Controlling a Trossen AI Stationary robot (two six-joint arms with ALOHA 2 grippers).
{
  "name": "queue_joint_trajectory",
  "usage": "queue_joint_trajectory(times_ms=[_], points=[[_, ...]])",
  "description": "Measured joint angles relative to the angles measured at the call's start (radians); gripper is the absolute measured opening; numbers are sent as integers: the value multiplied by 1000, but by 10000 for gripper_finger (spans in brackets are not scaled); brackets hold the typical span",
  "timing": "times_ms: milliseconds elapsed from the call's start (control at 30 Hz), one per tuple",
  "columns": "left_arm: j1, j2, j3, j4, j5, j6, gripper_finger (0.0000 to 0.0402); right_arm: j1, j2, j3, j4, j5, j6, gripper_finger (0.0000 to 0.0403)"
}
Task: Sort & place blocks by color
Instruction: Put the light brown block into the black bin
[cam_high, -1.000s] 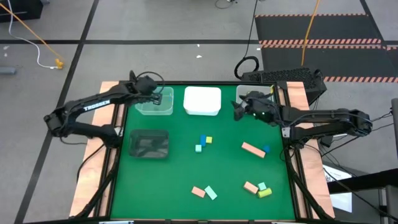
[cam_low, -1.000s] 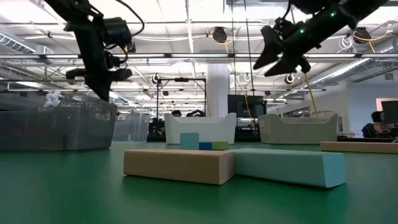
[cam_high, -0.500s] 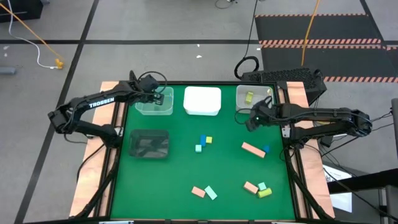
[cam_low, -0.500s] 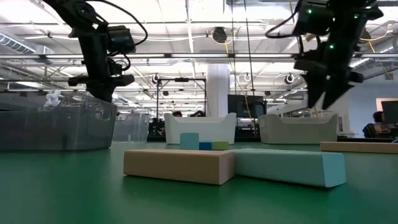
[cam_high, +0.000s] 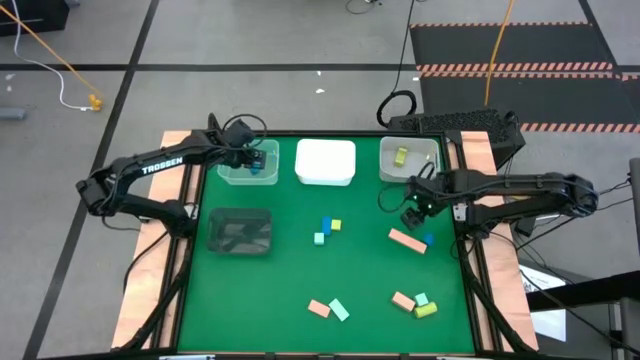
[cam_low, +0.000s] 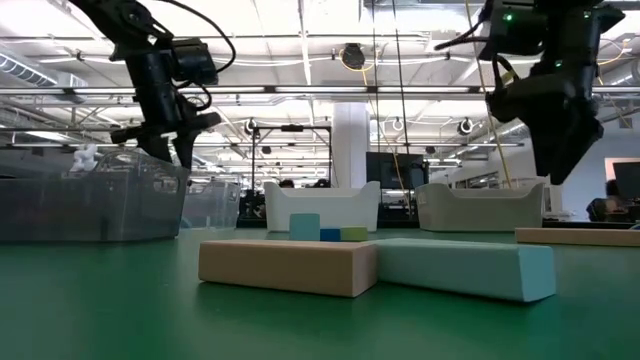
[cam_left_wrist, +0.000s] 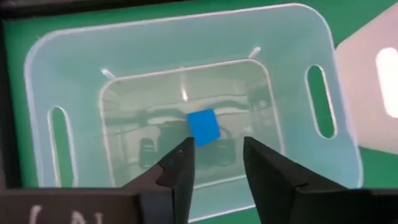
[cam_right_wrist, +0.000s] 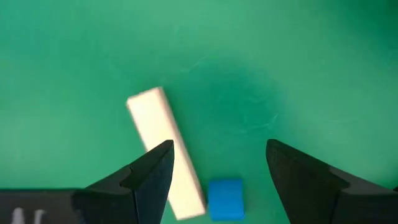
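My left gripper (cam_left_wrist: 216, 163) (cam_high: 252, 158) hangs open above the clear far-left bin (cam_high: 236, 172). A blue cube (cam_left_wrist: 203, 127) shows inside that bin, just past the fingertips. My right gripper (cam_right_wrist: 217, 165) (cam_high: 414, 214) is open above the table's right side, over a salmon bar (cam_right_wrist: 163, 148) (cam_high: 405, 240) and a blue cube (cam_right_wrist: 225, 199) (cam_high: 428, 240) lying flat beside it. A yellow-green block (cam_high: 400, 156) lies in the clear far-right bin (cam_high: 428, 160). Other blocks lie on the green mat: blue, yellow and mint mid-table (cam_high: 327, 229), and salmon, mint and yellow-green near the front.
A white bin (cam_high: 325, 162) sits between the two clear ones at the far edge. A dark-tinted bin (cam_high: 240, 232) stands left of centre. Near the front lie a salmon and mint pair (cam_high: 329, 309) (cam_low: 285, 265) and a cluster of three (cam_high: 415, 304). Bare mat lies in between.
My right gripper has swung from above the far-right bin toward the near edge and come down over the salmon bar and blue cube. The yellow-green block it had covered now shows in that bin. A blue cube now shows in the bin under my left gripper.
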Motion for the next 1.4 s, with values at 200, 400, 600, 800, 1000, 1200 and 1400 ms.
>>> queue_joint_trajectory(times_ms=[200, 400, 600, 800, 1000, 1200, 1400], points=[[-21, -32, 0, 51, 5, -39, 164, 97, 28, 0, 4, 12, -51, 247], [-46, -96, 1, 175, 5, -53, 166, 201, 113, 0, 102, 25, -97, 247], [-58, -188, 1, 237, 5, -27, 166, 288, 227, 0, 156, 79, -94, 247], [-59, -284, 1, 238, 4, 29, 166, 315, 325, 0, 184, 101, -74, 247], [-59, -352, 1, 237, 4, 55, 166, 315, 402, -1, 241, 101, -74, 247], [-59, -383, 1, 235, 4, 78, 166, 311, 459, 1, 301, 96, -105, 236], [-72, -383, 1, 234, 21, 79, 166, 311, 472, 2, 309, 91, -63, 141]])
